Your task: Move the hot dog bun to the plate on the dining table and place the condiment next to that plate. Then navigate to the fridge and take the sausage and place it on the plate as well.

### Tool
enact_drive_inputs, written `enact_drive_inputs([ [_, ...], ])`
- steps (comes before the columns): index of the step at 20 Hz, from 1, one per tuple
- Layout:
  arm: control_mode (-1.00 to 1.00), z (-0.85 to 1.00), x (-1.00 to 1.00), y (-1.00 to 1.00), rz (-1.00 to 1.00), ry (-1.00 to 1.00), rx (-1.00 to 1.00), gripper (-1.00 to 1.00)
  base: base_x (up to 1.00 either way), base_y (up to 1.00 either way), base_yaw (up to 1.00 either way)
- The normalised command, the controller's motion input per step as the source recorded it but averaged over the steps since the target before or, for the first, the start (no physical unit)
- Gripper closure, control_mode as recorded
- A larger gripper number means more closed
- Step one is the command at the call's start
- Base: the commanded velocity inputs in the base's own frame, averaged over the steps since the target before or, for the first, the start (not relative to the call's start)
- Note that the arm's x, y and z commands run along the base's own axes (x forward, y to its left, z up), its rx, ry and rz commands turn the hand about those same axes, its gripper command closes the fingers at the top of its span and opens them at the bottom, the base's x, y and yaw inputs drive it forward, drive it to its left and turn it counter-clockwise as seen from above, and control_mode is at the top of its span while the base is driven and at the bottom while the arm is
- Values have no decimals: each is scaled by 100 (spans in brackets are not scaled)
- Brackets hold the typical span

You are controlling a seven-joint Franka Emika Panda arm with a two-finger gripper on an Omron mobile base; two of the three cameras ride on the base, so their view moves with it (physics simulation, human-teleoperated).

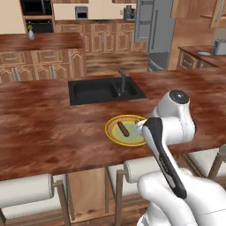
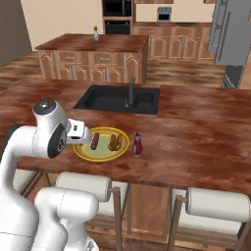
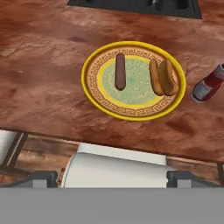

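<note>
Nearest the base, white cushioned stools (image 3: 116,168) stand tucked under the front edge of the dining table (image 3: 39,87). The gripper (image 3: 112,177) hovers above that edge with its jaws spread wide and nothing between them; its two dark fingertips (image 3: 43,178) stand far apart over a stool cushion.

The table top is dark reddish-brown wood with a streaked grain, and bare wood runs to the left of the plate. The plate (image 3: 94,94) is round, with a bright yellow patterned rim and a pale green centre, and lies a little way in from the front edge. In it the sausage (image 3: 120,71), a thin dark brown cylinder, lies on the left half, and the hot dog bun (image 3: 163,78), a fatter tan-orange roll, lies on the right half, apart from the sausage. The condiment (image 3: 210,84), a small red bottle, stands just beside the plate's right rim.

Beyond the plate a black sink (image 1: 103,90) is set into the table with a black faucet (image 1: 121,79). Farther back stand a wooden cabinet island (image 2: 93,59) and the grey fridge (image 1: 152,26).
</note>
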Motion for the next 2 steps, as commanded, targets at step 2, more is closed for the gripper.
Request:
enact_drive_inputs([
  [2,-100,11,-88,0,0,0,0,-100,0,0,0],
])
